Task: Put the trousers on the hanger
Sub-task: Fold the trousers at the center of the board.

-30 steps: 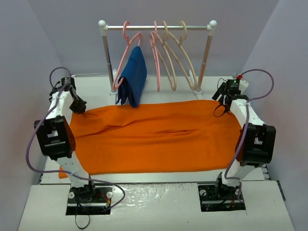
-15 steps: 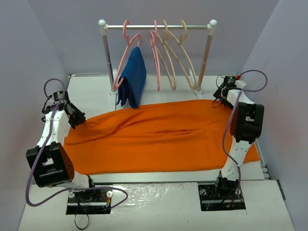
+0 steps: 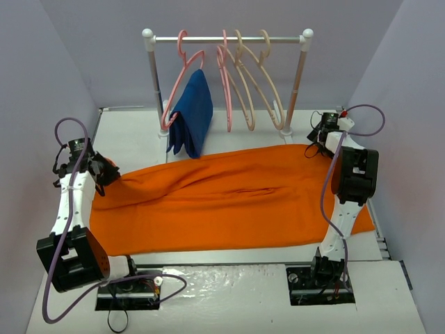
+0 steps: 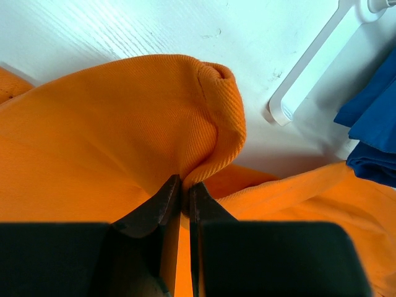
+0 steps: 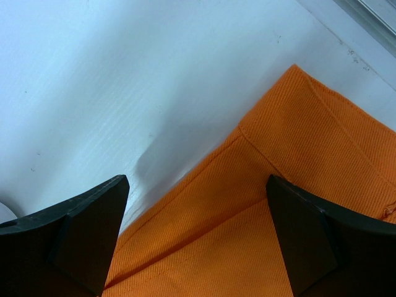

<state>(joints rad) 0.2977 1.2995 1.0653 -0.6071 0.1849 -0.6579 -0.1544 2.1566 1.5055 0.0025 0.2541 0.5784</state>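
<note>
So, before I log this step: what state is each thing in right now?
trousers, spread on the table, left end bunched.
left gripper, shut on the trousers.
right gripper, open above the trousers' far right corner.
beige hangers, bare, hanging on the rail.
blue garment, draped over a pink hanger.

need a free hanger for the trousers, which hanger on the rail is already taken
The leftmost pink hanger: it alone carries a folded dark blue garment. The rest on the rail hang bare.
</note>
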